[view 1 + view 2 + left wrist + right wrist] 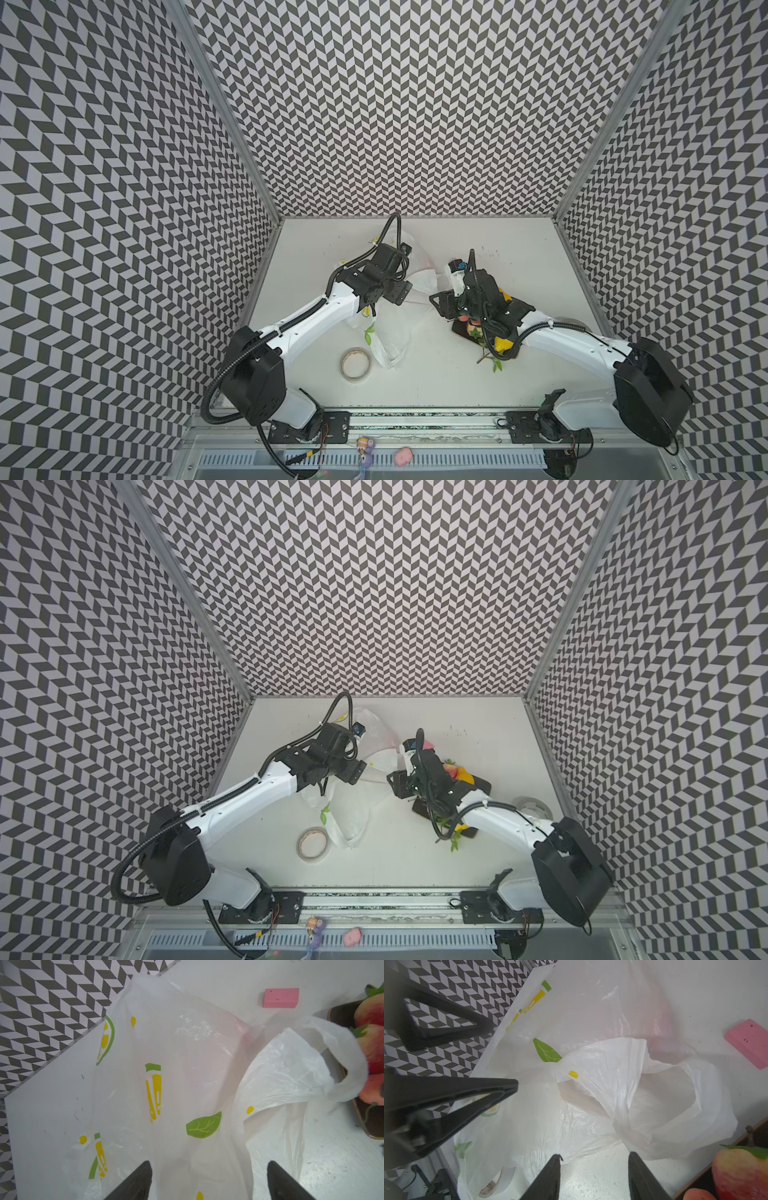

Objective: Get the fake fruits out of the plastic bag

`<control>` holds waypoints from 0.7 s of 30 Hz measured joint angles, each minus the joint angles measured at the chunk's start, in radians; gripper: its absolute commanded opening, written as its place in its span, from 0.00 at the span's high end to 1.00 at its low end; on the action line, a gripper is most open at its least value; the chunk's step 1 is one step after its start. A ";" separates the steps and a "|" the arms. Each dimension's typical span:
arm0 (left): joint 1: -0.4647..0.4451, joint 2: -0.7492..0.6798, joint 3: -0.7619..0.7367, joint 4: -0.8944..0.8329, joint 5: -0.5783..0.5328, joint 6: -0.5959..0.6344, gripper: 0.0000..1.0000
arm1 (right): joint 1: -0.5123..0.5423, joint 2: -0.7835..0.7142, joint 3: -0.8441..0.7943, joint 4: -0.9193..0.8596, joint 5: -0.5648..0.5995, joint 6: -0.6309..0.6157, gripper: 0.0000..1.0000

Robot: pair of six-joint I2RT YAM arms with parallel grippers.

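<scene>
The plastic bag (397, 332) (351, 816), white with lemon and leaf prints, lies crumpled on the table between the arms. My left gripper (207, 1164) (397, 293) hangs open above the bag (176, 1084), its fingers wide apart and nothing clamped. My right gripper (595, 1157) (397, 783) is open too, with bare table between its fingertips and one tip at the bag's (602, 1088) edge. Fake fruits, red-and-yellow ones and a yellow pear (503, 344), lie on a dark tray. A faint pink-red shape (228, 1039) shows through the film.
The dark tray (482, 786) (340, 1014) sits under my right arm. A pink block (280, 998) (749, 1047) lies beyond the bag. One tape roll (356, 364) (313, 844) rests by the bag's near end, another (532, 808) at the right. Patterned walls enclose the table.
</scene>
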 measured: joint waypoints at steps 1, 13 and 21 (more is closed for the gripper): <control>0.000 0.013 0.016 -0.016 -0.003 0.011 0.12 | 0.000 -0.004 -0.002 -0.001 0.001 0.003 0.48; -0.001 0.024 0.046 -0.079 0.002 0.061 0.13 | 0.000 -0.035 -0.027 -0.004 0.034 0.031 0.49; -0.001 0.080 0.046 -0.093 -0.010 0.073 0.20 | 0.000 -0.040 -0.027 -0.004 0.040 0.037 0.49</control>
